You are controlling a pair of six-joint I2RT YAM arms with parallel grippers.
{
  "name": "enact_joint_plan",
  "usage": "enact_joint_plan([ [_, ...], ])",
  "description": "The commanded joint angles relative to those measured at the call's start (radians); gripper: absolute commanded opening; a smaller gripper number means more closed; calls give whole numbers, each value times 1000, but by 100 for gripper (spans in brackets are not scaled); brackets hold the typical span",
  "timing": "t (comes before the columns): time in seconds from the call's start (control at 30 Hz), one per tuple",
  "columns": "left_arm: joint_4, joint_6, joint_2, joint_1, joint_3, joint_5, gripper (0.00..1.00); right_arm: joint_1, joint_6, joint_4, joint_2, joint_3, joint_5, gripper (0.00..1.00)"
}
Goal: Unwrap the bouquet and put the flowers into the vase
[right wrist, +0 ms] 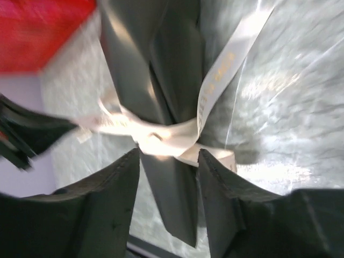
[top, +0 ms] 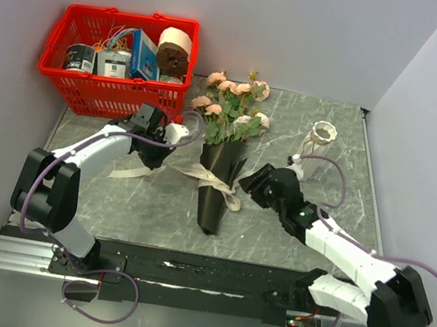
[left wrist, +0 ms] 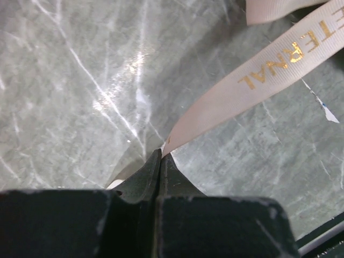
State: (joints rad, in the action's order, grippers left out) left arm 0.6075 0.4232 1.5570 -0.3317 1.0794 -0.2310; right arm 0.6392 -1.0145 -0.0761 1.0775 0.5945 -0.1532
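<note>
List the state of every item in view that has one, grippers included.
bouquet: lying flat, wrapped
ribbon: knotted around the bouquet, one tail pulled out to the side
flowers: bunched inside the bouquet, none in the vase
vase: upright, empty
left gripper: shut on the ribbon's tail
right gripper: open, poised at the ribbon's knot
basket: upright, loaded
</note>
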Motion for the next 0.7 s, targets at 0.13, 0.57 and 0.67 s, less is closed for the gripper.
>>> enact_joint_plan([
  [0.13,-6,-27,-12,-15,-2,-34,1,59,109,188,136,4,182,58],
  [0.57,-14,-17,-6,-36,-24,-21,1,68,70,245,220,5,161,50],
  [0.67,-11,-14,-6,-38,-26,-30,1,66,65,230,237,8,155,50],
])
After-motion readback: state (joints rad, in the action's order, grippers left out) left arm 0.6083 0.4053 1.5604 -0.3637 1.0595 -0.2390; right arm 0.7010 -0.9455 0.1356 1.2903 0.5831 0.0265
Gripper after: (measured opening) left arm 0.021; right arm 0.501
